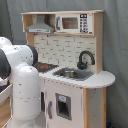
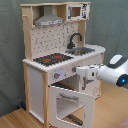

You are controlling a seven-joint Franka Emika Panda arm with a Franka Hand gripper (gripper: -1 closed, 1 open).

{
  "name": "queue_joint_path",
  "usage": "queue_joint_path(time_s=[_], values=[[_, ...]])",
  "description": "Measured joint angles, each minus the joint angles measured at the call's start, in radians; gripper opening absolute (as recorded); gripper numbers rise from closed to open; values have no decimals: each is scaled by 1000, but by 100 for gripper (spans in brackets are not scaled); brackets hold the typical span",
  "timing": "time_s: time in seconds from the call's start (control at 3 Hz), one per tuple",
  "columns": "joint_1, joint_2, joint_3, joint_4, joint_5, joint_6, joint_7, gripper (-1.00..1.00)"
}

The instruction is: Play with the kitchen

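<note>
- The toy kitchen (image 2: pixel 55 75) stands against a grey curtain (image 2: pixel 112 25), filling the frame in both exterior views; its hob (image 2: pixel 52 59) lies at 9 o'clock of the sink (image 2: pixel 85 50).
- The oven door (image 2: pixel 72 104) hangs open at 6 o'clock of the hob, probably to allow reaching inside.
- The white robot arm (image 2: pixel 107 74) comes in from 3 o'clock, its gripper (image 2: pixel 80 71) near the knobs (image 2: pixel 59 75), seemingly to turn one; whether the claw is apart or together cannot be told.
</note>
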Motion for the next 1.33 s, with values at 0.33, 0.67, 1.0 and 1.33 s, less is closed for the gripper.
queue_joint_path(time_s=[0.33,0.67,1.0,1.33], values=[[0,-20,-23,-55,-75,31,37,100],[-4,-20,-42,-90,-167,42,48,100],[-23,-19,-67,-117,-267,50,61,100],[-42,-19,-86,-169,-332,67,119,100]])
